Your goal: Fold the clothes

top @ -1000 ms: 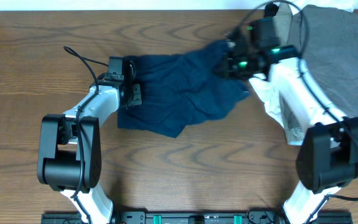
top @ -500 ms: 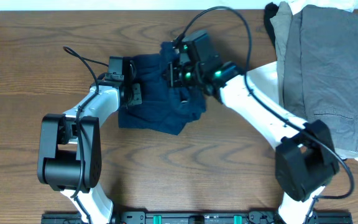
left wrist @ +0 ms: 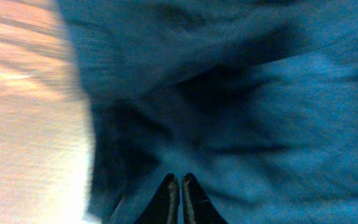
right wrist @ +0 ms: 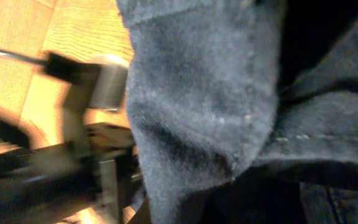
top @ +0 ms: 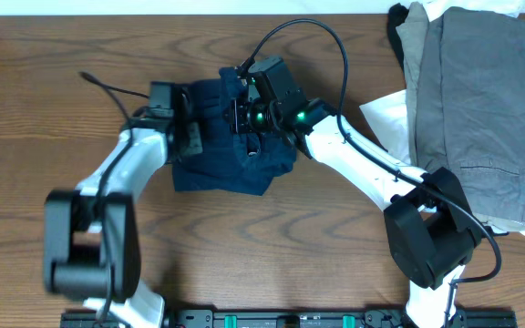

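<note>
The navy garment [top: 231, 169] lies bunched at the table [top: 44, 55] centre, slightly left. The right gripper [top: 241, 117] is over the garment's far part, clenched on a fold of it. In the right wrist view this fold [right wrist: 197, 106] fills the middle of the frame and hides the fingers. The left gripper [top: 192, 137] is at the garment's left edge with its fingertips [left wrist: 169, 193] pressed together. Whether it pinches cloth cannot be told. A grey garment [top: 481, 100] lies at the far right, partly over a white garment [top: 383, 109].
</note>
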